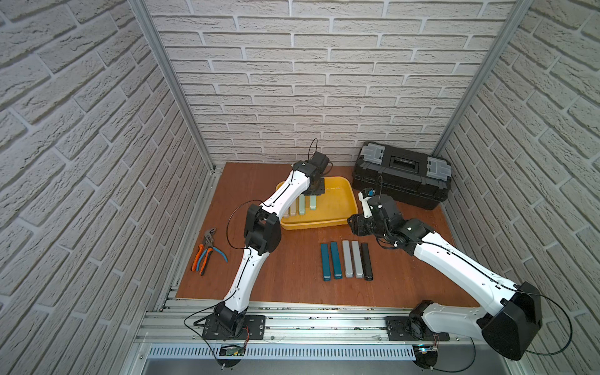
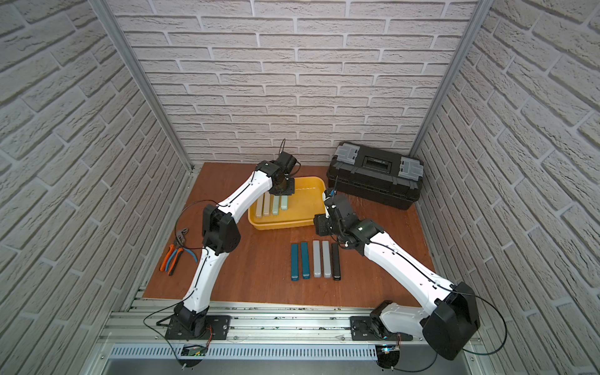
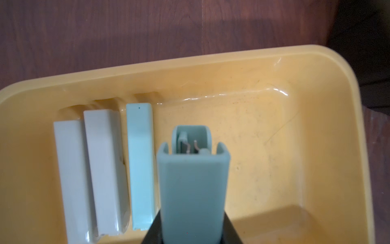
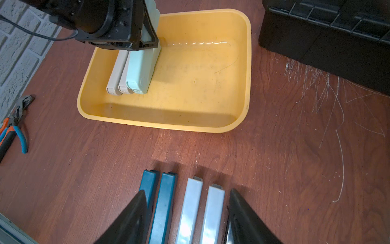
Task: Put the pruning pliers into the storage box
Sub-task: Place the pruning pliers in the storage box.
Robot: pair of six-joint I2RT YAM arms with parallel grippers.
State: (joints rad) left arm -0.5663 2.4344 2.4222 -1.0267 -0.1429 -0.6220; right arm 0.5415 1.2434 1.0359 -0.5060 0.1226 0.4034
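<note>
The yellow storage box stands mid-table. Inside it lie three bars, two beige and one mint. My left gripper is shut on a fourth, mint-green bar, held tilted over the box floor beside them. On the table in front lie two teal bars, two grey bars and a black bar. My right gripper hangs open above their far ends, its fingers well clear of the teal and grey bars.
A black toolbox with grey latches stands at the back right, close to the storage box. Orange-handled and blue-handled pliers lie at the table's left edge. Brick-patterned walls close in three sides.
</note>
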